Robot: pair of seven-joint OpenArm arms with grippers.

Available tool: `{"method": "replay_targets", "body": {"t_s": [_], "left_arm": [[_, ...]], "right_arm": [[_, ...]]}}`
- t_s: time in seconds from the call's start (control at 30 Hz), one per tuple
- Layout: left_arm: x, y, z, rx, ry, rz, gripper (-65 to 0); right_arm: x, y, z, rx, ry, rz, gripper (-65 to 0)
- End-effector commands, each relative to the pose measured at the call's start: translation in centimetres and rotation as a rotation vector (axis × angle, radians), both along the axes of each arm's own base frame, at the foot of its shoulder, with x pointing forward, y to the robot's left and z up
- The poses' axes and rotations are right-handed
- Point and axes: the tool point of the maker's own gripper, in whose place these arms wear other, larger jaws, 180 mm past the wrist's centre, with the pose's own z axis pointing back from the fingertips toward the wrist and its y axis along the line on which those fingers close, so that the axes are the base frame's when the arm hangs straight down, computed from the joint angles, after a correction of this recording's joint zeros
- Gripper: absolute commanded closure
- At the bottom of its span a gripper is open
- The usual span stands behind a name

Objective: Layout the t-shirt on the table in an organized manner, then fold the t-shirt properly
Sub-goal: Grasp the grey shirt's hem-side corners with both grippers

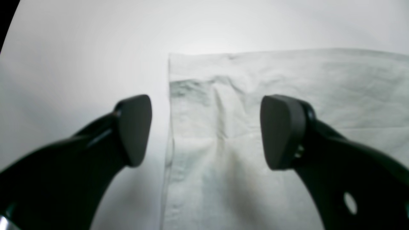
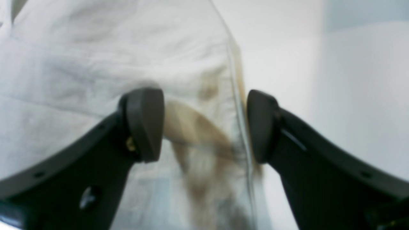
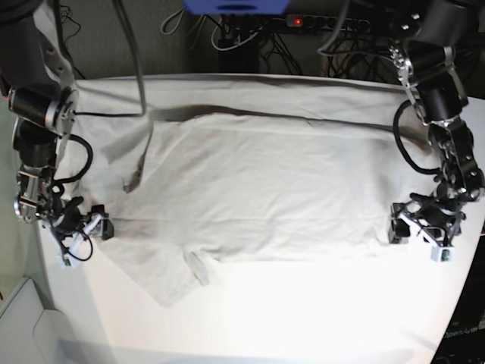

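Observation:
The pale grey-beige t-shirt (image 3: 258,197) lies spread flat across the white table (image 3: 303,318), one short sleeve (image 3: 159,277) pointing toward the near edge. My left gripper (image 1: 207,131) is open low over the shirt's corner, whose straight edge (image 1: 168,127) runs between the two dark pads. In the base view this gripper (image 3: 398,224) sits at the shirt's right end. My right gripper (image 2: 204,126) is also open, with the shirt's blurred edge (image 2: 238,105) between its pads. It (image 3: 98,227) is at the shirt's left end by the sleeve. Neither holds cloth.
Cables and a power strip (image 3: 318,23) lie beyond the table's far edge. Both arm bases stand at the far corners, one on the left (image 3: 38,106) and one on the right (image 3: 432,83). Bare table (image 1: 80,48) stretches beside the shirt, with strong glare near the front.

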Motion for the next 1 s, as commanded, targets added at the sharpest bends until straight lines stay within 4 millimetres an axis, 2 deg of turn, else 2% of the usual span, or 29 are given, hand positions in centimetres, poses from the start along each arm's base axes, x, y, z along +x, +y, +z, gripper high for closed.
{"method": "replay_targets", "body": {"t_s": [0.0,0.37,0.47,0.63,0.7,0.93,0.97], "left_arm": [[1.3,0.6,2.5,0.007,-0.076,0.007,-51.7],[1.3,0.6,2.5,0.007,-0.076,0.008,-51.7],[1.3,0.6,2.6,0.007,-0.078,0.01,-51.7],[1.9,0.6,3.3,0.003,-0.095,0.01,-51.7],[2.4,0.6,2.9,-0.02,-0.083,0.016,-51.7],[4.2,0.3,1.1,-0.145,-0.156,0.059,-51.7],[4.6,0.3,1.4,-0.159,-0.188,0.067,-51.7]], "right_arm": [[1.8,-0.9,2.6,0.003,-0.076,-0.019,-41.5],[-0.3,-0.4,-0.1,0.005,-0.019,-0.011,-39.5],[-0.9,-0.4,-0.7,0.005,-0.005,-0.011,-31.2],[-1.0,-0.4,-0.8,0.005,-0.002,-0.011,-10.2],[-1.0,-0.4,-0.8,0.005,-0.002,-0.011,-3.9],[-0.9,-0.4,-0.7,0.003,-0.008,-0.011,-2.1],[-0.9,-0.4,-0.7,0.003,-0.008,-0.011,-2.1]]}}
